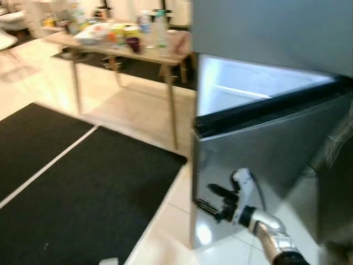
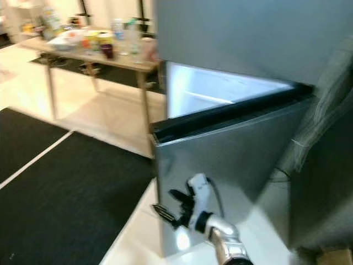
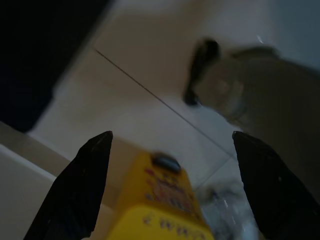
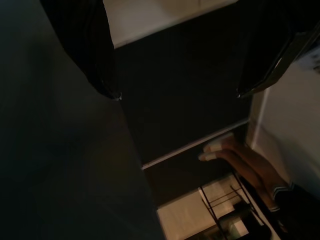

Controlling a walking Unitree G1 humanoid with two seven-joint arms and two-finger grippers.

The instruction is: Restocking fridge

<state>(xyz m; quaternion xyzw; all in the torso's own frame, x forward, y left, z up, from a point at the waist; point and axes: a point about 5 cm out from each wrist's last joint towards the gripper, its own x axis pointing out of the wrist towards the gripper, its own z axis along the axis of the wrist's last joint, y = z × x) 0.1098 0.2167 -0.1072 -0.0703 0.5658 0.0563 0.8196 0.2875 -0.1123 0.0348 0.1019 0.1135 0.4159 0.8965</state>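
Observation:
The steel fridge door point(image 1: 265, 143) stands partly ajar, with the lit white inside point(image 1: 231, 88) showing above its top edge. My right gripper point(image 1: 208, 197) is low in front of the door's near corner, open, its fingers pointing left with nothing between them. In the right wrist view the same gripper point(image 4: 178, 96) has its dark fingers spread over a black mat. My left gripper point(image 3: 171, 135) is open and points down at pale floor tiles. A yellow printed pack point(image 3: 157, 200) lies between the bases of its fingers; I cannot tell whether it touches them.
A wooden table point(image 1: 165, 58) crowded with bottles and food stands at the back left. Two black mats point(image 1: 83, 187) cover the floor left of the fridge. A person's legs and feet show in the right wrist view. A blurred grey shape point(image 3: 240, 90) rests on the tiles.

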